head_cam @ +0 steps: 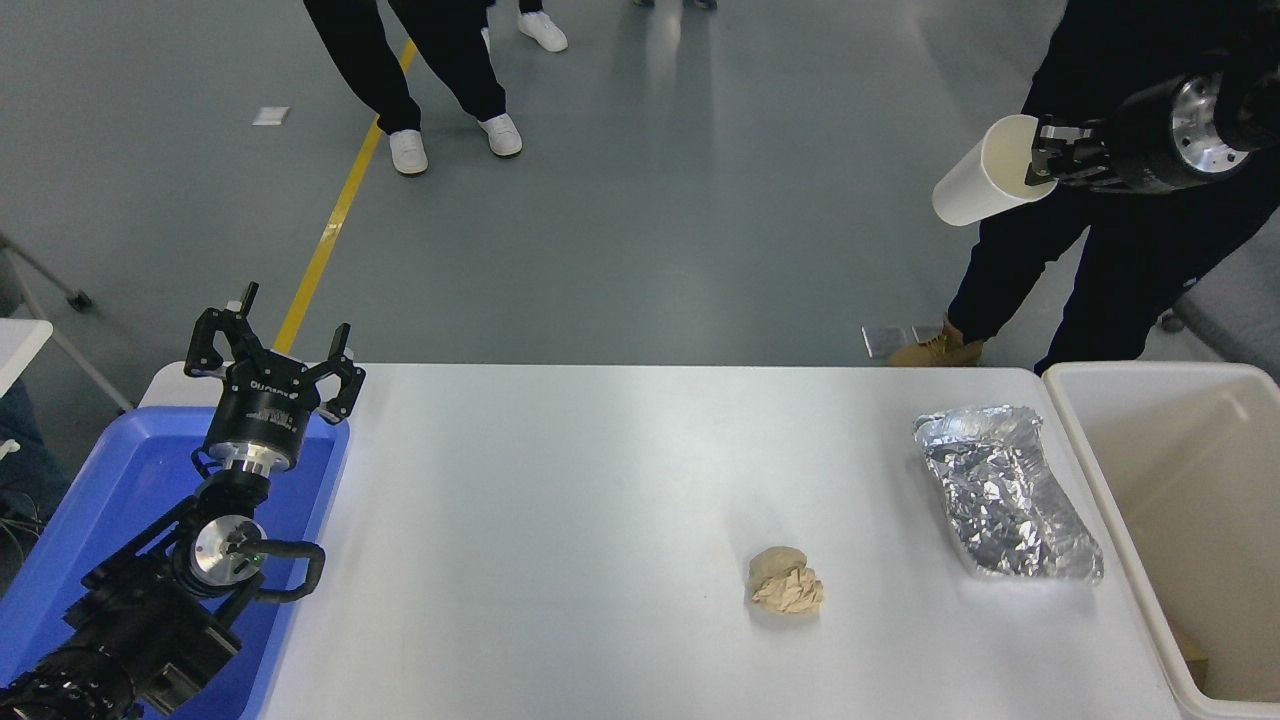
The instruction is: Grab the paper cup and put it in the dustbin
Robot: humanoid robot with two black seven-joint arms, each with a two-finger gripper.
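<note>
Right gripper grips the paper cup by its rim at two o'clock, aloft; release over the dustbin at four o'clock remains.

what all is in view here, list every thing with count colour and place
paper cup: 1, white, held in the air at upper right, tipped sideways
dustbin: 1, cream-white, right edge beside the table
foil tray: 1, silver, crinkled, table's right side
paper ball: 1, brown, crumpled, table's near middle-right
tub: 1, blue, left end of table
table: 1, white
people: legs in dark trousers at top left and top right
left gripper: 1, black, open, parked over the blue tub
right gripper: 1, black, shut on the paper cup's rim
</note>
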